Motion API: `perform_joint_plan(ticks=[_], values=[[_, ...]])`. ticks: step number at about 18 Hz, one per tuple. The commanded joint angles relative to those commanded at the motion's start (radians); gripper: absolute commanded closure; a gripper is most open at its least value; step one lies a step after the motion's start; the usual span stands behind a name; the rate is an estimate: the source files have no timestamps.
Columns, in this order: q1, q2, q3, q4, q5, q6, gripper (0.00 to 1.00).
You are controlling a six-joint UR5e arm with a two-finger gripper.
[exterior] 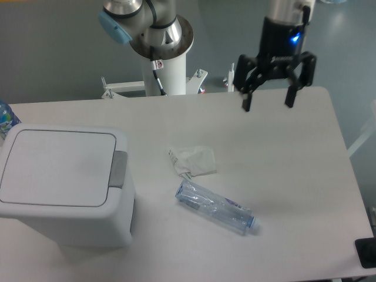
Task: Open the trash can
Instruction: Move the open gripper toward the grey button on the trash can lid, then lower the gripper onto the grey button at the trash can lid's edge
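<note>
Dark object (366, 252) cut off at right edge.

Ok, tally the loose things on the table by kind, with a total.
Trash can: 1
Crushed clear plastic bottle: 1
Crumpled white wrapper: 1
Partly visible bottle at the left edge: 1
Total: 4

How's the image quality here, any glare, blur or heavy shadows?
Fixed camera view: soft, even lighting with slight overall blur; the trash can casts only a faint shadow at its base, mild highlights on the clear plastic bottle, and a blue light glows above the open end effector.
</note>
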Motion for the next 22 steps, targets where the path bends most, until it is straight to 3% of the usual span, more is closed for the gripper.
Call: perform_joint_plan(ticks=[7,12,18,22], values=[[-0.138,-0.048,0.003,0.054,0.000,-0.058,0.00],[-0.173,-0.065,0.003,0.057,-0.008,-0.146,0.00],[-0.204,-0.083,0.003,0.057,-0.098,-0.180,0.00],[-0.239,-0.091,0.003,0.056,-0.100,-0.186,0.00]])
